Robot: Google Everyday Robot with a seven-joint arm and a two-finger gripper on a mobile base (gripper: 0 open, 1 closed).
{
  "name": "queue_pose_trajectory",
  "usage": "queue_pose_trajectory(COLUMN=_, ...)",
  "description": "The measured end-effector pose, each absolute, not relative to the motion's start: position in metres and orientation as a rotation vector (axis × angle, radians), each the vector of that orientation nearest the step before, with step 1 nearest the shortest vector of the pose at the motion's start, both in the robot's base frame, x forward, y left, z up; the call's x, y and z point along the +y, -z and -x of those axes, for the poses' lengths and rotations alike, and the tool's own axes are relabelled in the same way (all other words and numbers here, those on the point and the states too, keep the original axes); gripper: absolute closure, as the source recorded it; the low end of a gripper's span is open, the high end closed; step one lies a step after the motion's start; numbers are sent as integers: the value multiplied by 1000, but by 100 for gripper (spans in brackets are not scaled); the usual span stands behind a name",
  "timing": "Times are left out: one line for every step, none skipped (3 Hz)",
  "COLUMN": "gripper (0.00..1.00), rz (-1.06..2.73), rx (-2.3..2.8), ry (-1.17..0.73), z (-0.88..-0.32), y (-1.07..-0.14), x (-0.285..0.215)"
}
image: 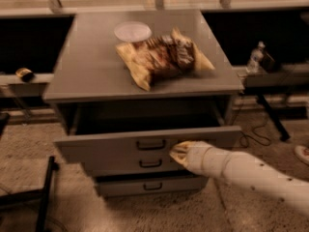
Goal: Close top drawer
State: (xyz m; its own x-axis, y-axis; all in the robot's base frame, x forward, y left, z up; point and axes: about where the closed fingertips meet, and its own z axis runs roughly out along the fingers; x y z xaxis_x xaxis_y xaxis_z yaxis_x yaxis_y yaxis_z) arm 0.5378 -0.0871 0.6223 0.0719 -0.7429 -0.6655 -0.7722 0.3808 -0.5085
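Cabinets: 1, grey cabinet (91, 76), centre.
Drawers: 3. That is 1 wide top drawer (106, 149) plus 2 narrower below: middle drawer (116, 165), bottom drawer (120, 187).
Black bar handles (150, 143): 3, one per drawer.
Snack bags (161, 57): 1, on cabinet top, right of centre.
White round dish (132, 31), possibly lid: 1, far side of top.
Bottles (254, 58): 1, far right.
Grippers: 1, gripper (177, 152) near right, at top drawer front.
Arms (251, 174): 1.

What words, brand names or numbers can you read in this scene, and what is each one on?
On the chip bag: some print, none legible.
On the water bottle: label too small to read.
On the top drawer front, where the gripper rests right of the handle: no text.
Nothing readable overall.
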Motion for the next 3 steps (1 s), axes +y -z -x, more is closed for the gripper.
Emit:
queue_pose_trajectory(gripper=100, rz=1335, rx=1667, ry=-45, z=-562, y=-621, x=-82)
queue_pose_trajectory(gripper=100, rz=1290, rx=1692, ry=-54, z=-587, y=-618, x=-86)
queue_pose_trajectory(gripper=100, rz=1289, rx=1693, ry=-52, z=-589, y=-618, x=-85)
